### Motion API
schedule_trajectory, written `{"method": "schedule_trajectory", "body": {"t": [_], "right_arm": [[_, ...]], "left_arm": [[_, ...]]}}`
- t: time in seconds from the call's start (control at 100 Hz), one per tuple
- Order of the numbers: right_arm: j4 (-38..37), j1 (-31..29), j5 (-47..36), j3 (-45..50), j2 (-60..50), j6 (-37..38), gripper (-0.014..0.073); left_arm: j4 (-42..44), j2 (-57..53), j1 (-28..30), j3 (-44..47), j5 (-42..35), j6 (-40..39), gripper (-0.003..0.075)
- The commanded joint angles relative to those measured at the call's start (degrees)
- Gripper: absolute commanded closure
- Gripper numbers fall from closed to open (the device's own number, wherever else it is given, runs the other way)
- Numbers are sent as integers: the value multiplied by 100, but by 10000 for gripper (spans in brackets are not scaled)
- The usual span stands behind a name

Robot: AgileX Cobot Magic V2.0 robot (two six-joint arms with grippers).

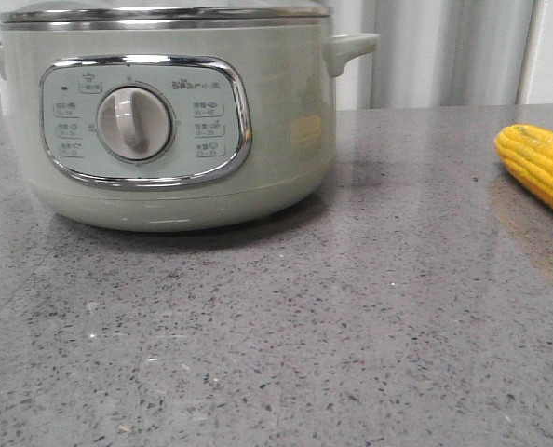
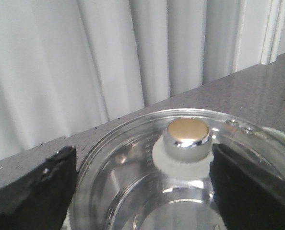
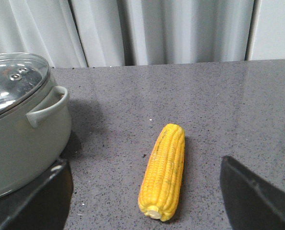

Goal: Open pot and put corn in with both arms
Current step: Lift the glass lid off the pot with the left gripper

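Observation:
The pale grey-green pot (image 1: 165, 121) stands at the left of the table with its glass lid on. In the left wrist view my left gripper (image 2: 142, 187) is open above the glass lid (image 2: 133, 177); the chrome lid knob (image 2: 186, 139) lies close to one finger, off the middle of the gap. The yellow corn (image 1: 542, 166) lies on the table at the right edge. In the right wrist view my right gripper (image 3: 145, 196) is open above the corn (image 3: 163, 170), which lies lengthwise between the fingers, untouched. The pot (image 3: 22, 143) shows beside it.
Grey speckled stone table (image 1: 286, 335). White curtain (image 1: 444, 51) behind the table's far edge. The pot's side handle (image 3: 49, 108) sticks out toward the corn.

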Motion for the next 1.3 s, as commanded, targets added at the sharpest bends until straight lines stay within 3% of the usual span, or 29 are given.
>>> {"method": "schedule_trajectory", "body": {"t": [0.0,0.35,0.68,0.75,1.04,1.29], "right_arm": [[63,3,-480,-205,90,-53,69],[63,3,-467,-205,90,-53,69],[63,3,-314,-205,90,-53,69],[63,3,-274,-205,90,-53,69],[63,3,-263,-205,90,-53,69],[63,3,-263,-205,90,-53,69]], "left_arm": [[-109,324,-346,-429,-644,19,204],[-402,1668,-597,-1166,-813,19,204],[-641,2179,-597,-1322,-698,19,215],[-654,2188,-597,-1322,-660,19,255],[-654,2188,-597,-1354,-646,19,555],[-654,2089,-662,-2132,-436,30,587]]}}
